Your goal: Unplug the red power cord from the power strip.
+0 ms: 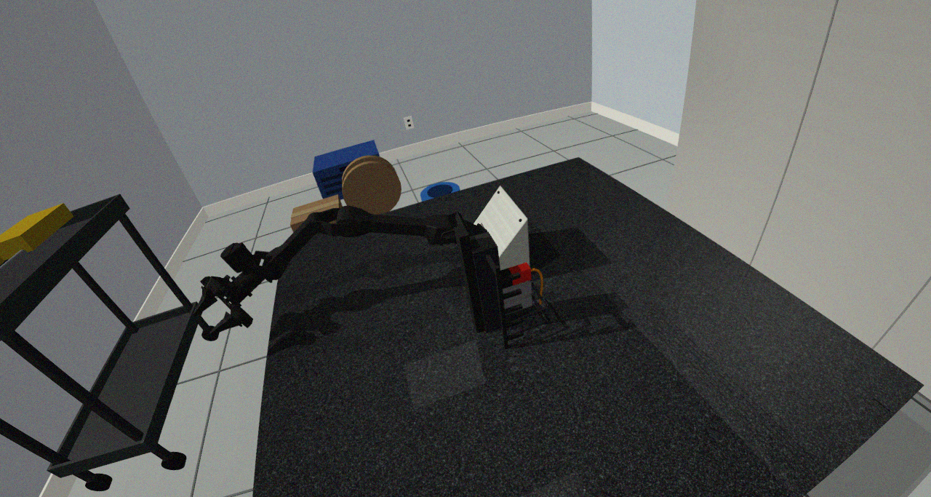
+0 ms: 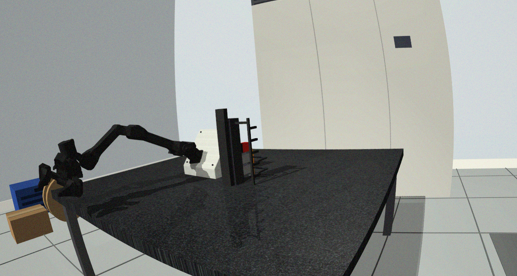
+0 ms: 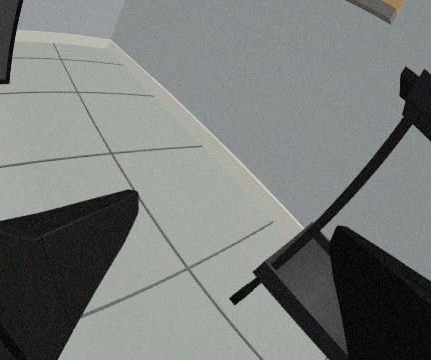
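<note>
End effector hangs wide open and holding nothing past the tabletop's left edge, well apart from the red plug seated mid-tabletop in the upright power strip; approach squarely, gripping the plug body.

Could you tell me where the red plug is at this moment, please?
In the top view the red plug sits right of centre on the dark table, against the upright black rack below the white block, far from the open gripper off the table's left edge.

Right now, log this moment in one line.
black parallel-jaw gripper: open, empty, off table edge | small red plug: at upright power strip | contact: none
</note>
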